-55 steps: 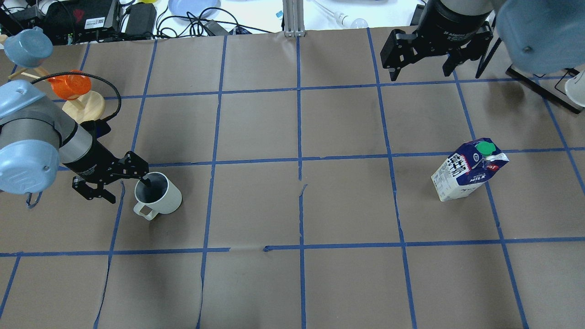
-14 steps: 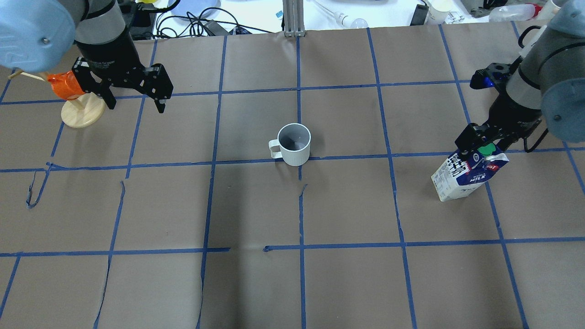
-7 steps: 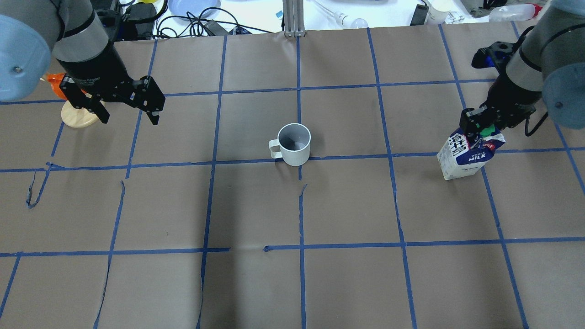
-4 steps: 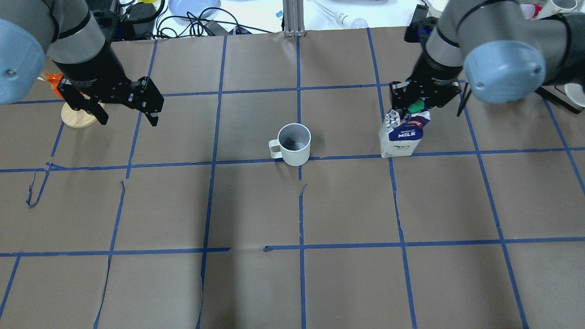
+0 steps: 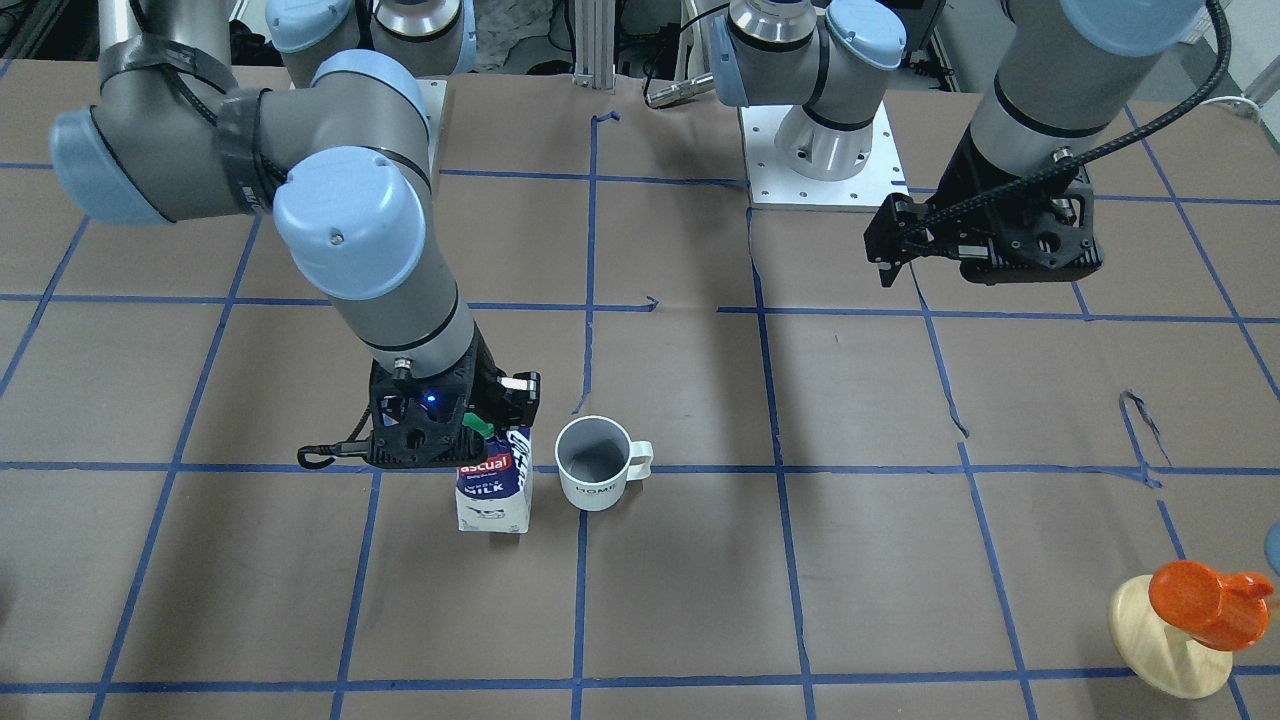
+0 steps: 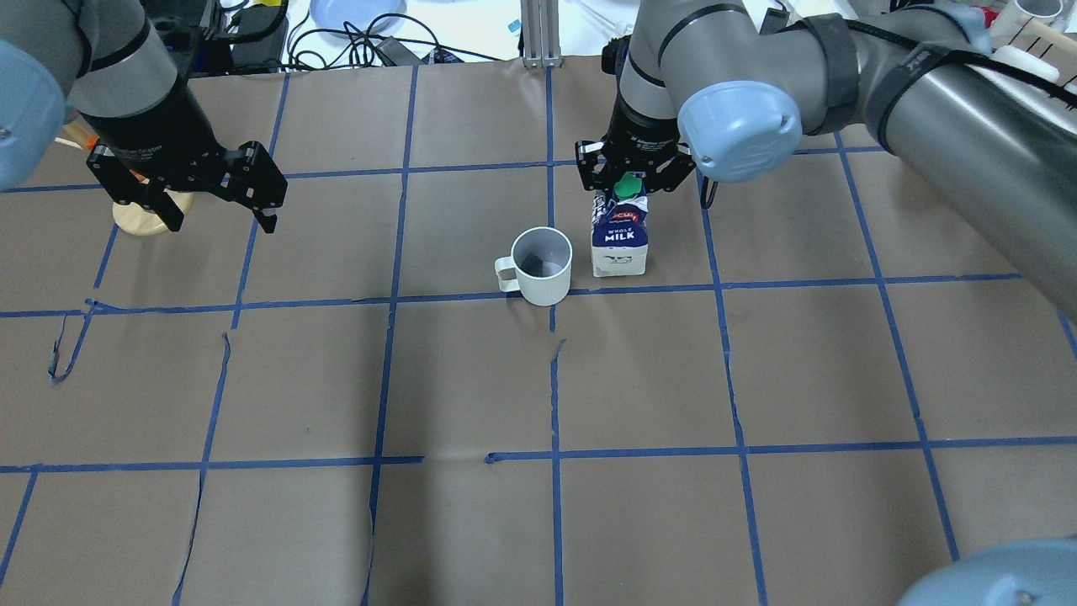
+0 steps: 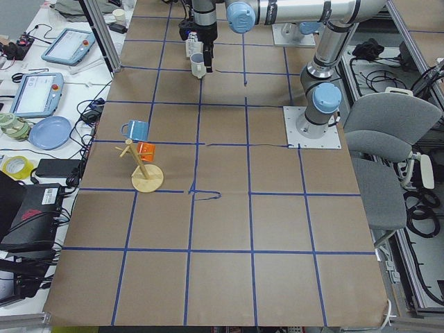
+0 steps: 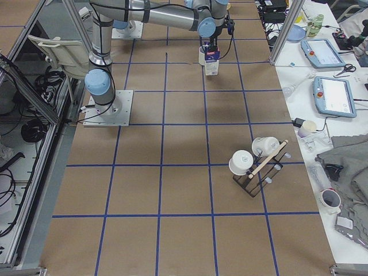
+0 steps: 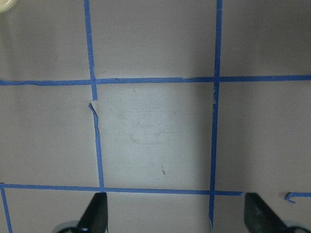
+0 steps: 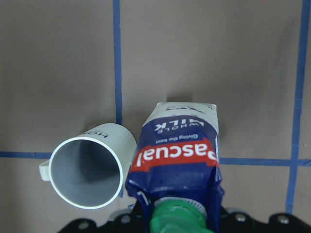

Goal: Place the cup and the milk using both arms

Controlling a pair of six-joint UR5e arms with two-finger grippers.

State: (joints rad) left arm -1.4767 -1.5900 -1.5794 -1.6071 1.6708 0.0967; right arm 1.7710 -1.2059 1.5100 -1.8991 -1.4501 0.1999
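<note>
Milk carton (image 6: 620, 248), lettered "Pascual" and "WHOLE MILK", is pinched at its top by the right gripper (image 6: 627, 187) and held upright just beside the cup (image 6: 542, 265), marked "HOME", mid-table (image 6: 808, 370). Wide taped paper is seen around both. The left gripper (image 6: 223, 225) is spread wide, well apart.

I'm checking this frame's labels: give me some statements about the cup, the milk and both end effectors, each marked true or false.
1. The right end effector grips the milk at its top. True.
2. The cup lies on its side. False: it stands upright.
3. The left end effector holds the cup. False: it is open, empty and far from it.
4. The milk is beside the cup, opposite its handle. True.
</note>
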